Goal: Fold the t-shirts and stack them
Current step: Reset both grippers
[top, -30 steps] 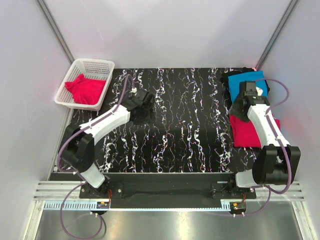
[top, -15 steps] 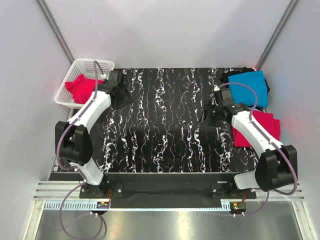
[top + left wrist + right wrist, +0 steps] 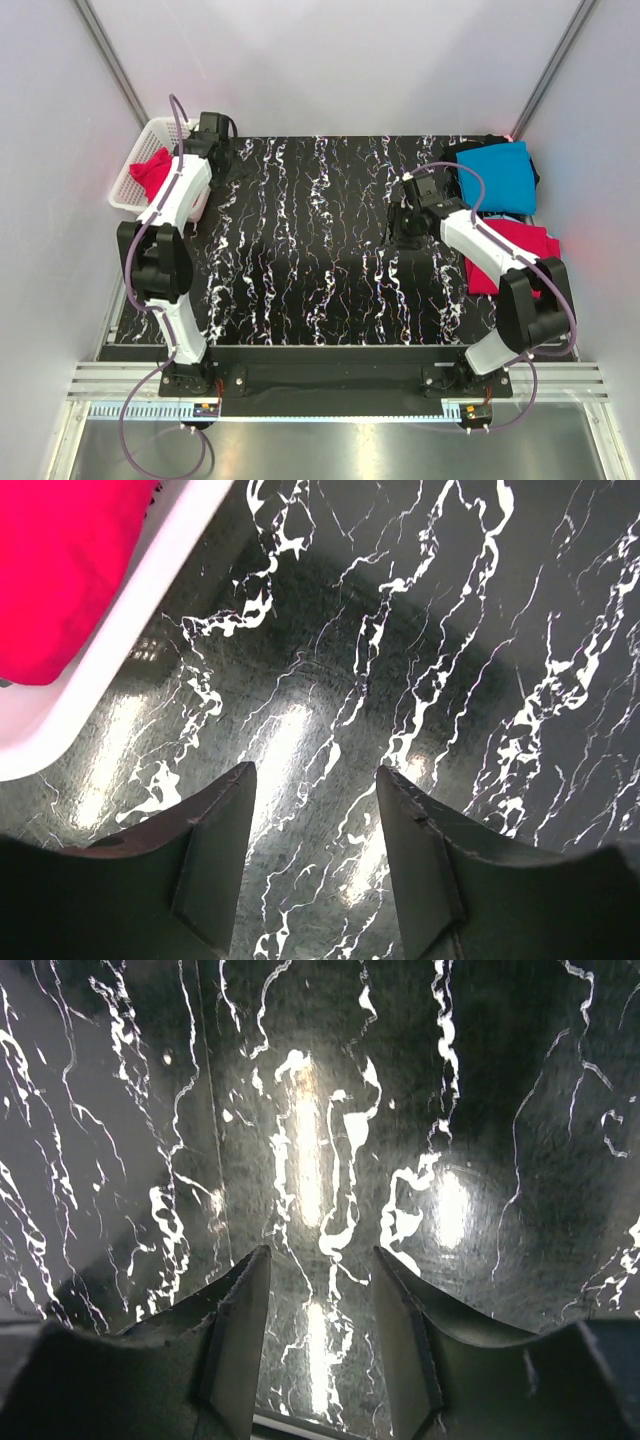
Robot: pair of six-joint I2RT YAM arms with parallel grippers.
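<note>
Item: right tool (image 3: 322,1260), seen from its own wrist. Two dark fingers (image 3: 235,1340) are rising from the bottom edge of the view, standing apart with a clear gap and gripping nothing. Bare surface is showing through the gap.

Item: surface (image 3: 480,1110), black with white marble-like veins, is filling the whole view. Bright glare patches (image 3: 305,1150) are lying on it above the gap and to the right of it. A faint straight line (image 3: 205,1110) is running down the left part; the area left of it is looking greyer.
</note>
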